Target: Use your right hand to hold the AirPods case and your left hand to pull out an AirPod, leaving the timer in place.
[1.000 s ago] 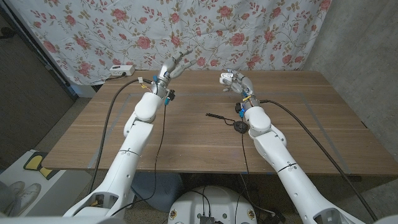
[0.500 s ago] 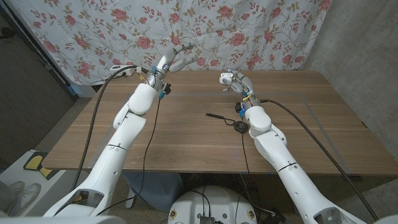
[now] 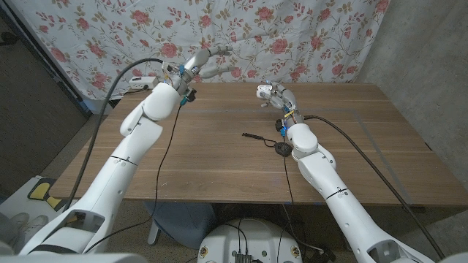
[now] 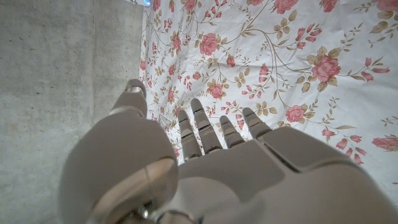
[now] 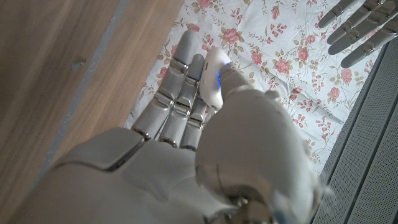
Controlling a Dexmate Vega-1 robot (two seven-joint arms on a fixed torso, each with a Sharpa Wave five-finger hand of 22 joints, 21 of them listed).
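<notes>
The right hand (image 3: 272, 95) is holding the AirPods case (image 3: 265, 91) up above the far part of the wooden table (image 3: 219, 157), near the flowered curtain (image 3: 292, 36); in the right wrist view the small white case (image 5: 212, 78) is sitting pinched between the thumb and the fingers (image 5: 177, 81), with a spot of blue showing on its side. The left hand (image 3: 210, 62) is hanging in the air over the far left of the table, well apart from the case, its fingers spread and holding nothing, as the left wrist view confirms with bare fingers (image 4: 211, 127) reaching toward the curtain. The case looks like smooth, hard, glossy plastic, light and rather slippery, so it is probably best clamped across its broad faces, leaving the lid side free. An AirPod would be tiny and smooth too, best pinched by its top between thumb and fingertip. Whether the lid is open I cannot tell; the case is too small in the head view. No brand mark or writing is readable on it. A dark round object (image 3: 281, 149) is lying on the table beside the right forearm, possibly the timer.
</notes>
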